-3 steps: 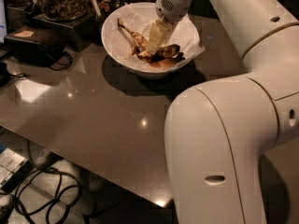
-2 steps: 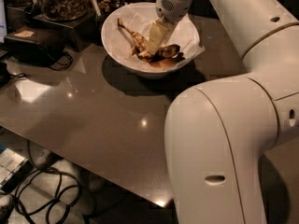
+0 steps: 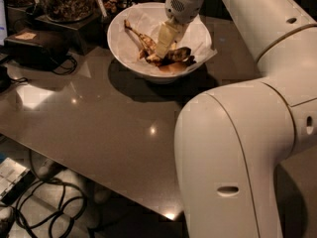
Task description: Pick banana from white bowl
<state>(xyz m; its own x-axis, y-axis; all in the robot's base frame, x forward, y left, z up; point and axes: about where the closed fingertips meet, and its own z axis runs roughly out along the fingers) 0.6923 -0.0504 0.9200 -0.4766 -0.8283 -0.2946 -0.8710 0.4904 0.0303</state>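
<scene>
Camera view shows claw (image 3: 163, 49) inside white bowl (image 3: 120, 43), against banana (image 3: 139, 36); grip state unclear.

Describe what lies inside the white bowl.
Crumpled white paper lines the white bowl; a browned banana lies on it. The gripper reaches in, covering the banana's middle.

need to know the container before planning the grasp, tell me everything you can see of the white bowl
The white bowl is large, round and deep with sloping sides, smooth like glazed ceramic. It stands upright toward the back of the glossy dark table, casting a shadow in front. Crumpled white paper lines it, one corner poking over the right rim. Inside lies a browned, overripe banana beside a dark smear. The gripper reaches down into the bowl at the banana.
</scene>
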